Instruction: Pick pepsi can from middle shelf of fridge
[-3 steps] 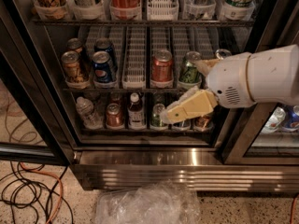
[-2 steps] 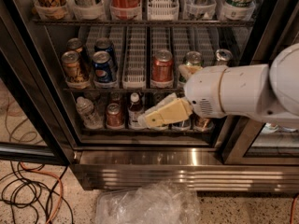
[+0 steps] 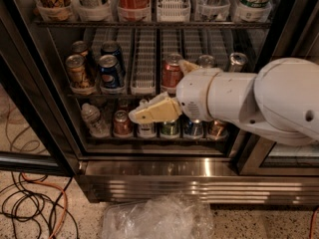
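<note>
The gripper hung at the front of the fridge with its two tan fingers spread wide and holding nothing. One tip was before the lower rack's bottles, the other just beside the red can. The pepsi can stood upright at the front left of the middle shelf — apart from the gripper, left of it.

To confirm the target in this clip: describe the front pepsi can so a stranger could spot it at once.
Inside the fridge, on the middle shelf, look left of the gripper, which hovers by the red can. The pepsi can stands in the second lane from the left, at the front. It is blue, unlike the brown-gold can on its left, and its twin stands behind it.
</note>
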Controlling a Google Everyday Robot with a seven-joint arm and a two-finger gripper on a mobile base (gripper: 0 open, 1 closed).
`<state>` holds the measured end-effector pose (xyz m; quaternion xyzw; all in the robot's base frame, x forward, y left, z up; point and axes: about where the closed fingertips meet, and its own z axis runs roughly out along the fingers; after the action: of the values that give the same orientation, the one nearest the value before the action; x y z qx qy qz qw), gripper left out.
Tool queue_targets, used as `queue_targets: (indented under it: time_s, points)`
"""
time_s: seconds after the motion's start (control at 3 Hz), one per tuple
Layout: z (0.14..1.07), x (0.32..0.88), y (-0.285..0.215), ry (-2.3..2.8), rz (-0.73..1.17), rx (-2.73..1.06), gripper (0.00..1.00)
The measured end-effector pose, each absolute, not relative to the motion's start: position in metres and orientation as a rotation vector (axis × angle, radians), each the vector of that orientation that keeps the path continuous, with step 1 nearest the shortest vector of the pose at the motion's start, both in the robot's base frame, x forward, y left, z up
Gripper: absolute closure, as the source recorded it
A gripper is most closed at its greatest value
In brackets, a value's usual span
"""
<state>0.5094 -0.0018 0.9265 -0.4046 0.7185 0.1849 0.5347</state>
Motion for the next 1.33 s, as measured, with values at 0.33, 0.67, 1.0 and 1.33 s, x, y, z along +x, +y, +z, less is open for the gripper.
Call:
queue_targets:
  time_s: [0.33,0.67,1.0,1.33]
  points:
    - [0.912,0.505,-0.005,1.756,0.462,-0.906,0.0]
    - [0.891,0.518,0.008,1.752,0.496,-0.831,0.0]
    - [0.878,0.542,0.022,1.717,0.454,-0.749,0.0]
    - [0.867,0.542,0.035,1.71,0.47,-0.772,0.0]
